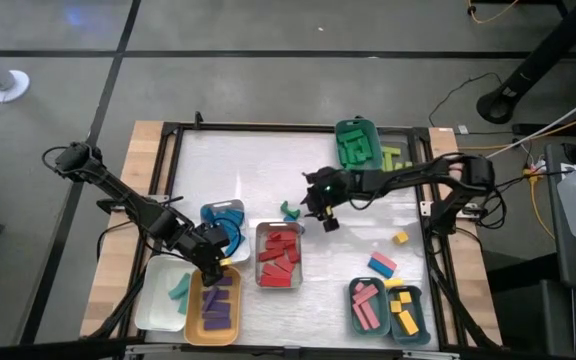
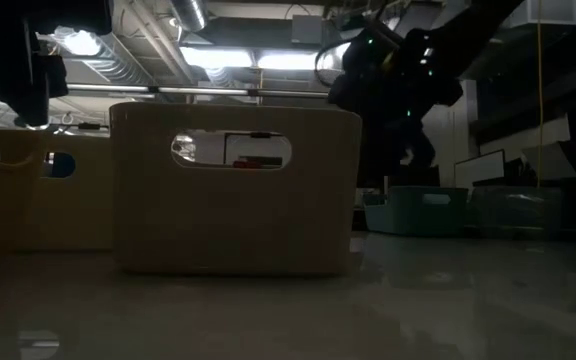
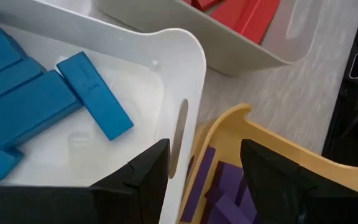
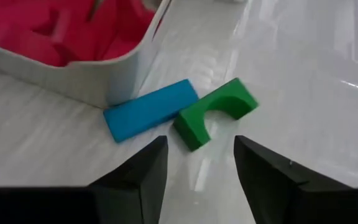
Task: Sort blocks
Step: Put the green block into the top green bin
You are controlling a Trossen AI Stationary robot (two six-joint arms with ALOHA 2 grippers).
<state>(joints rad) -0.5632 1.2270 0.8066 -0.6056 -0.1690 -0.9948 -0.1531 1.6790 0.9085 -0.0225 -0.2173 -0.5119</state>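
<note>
Two dark robot arms work over a white table (image 1: 268,165) scattered with sorting trays. The right gripper (image 1: 326,215) hovers near the table's centre, its jaws parted and holding nothing. Just ahead of its fingers (image 4: 138,177), in the right wrist view, a green arch block (image 4: 213,112) and a blue bar block (image 4: 149,110) lie on the table touching each other, the blue one resting against the wall of the grey tray (image 1: 258,255) of red blocks (image 1: 280,258); from above the pair sits at about 12 o'clock from that tray.

The left gripper (image 1: 208,262) hangs at about 8 o'clock from the table's centre, jaws open and empty, above the meeting rims of the white tray (image 3: 185,68) of blue blocks (image 3: 95,94) and the orange tray (image 1: 196,320) of purple blocks (image 1: 218,305).

Elsewhere, a green tray (image 1: 343,135) of green blocks (image 1: 356,148) stands at 1 o'clock, with lime blocks (image 1: 396,158) just beside it. At 5 o'clock, two teal trays hold pink blocks (image 1: 366,305) and yellow blocks (image 1: 405,310). A loose yellow block (image 1: 400,238) and a pink-and-blue pair (image 1: 382,264) lie at 4 o'clock. Another white tray (image 1: 153,300), at 7 o'clock, holds teal blocks (image 1: 179,291).
</note>
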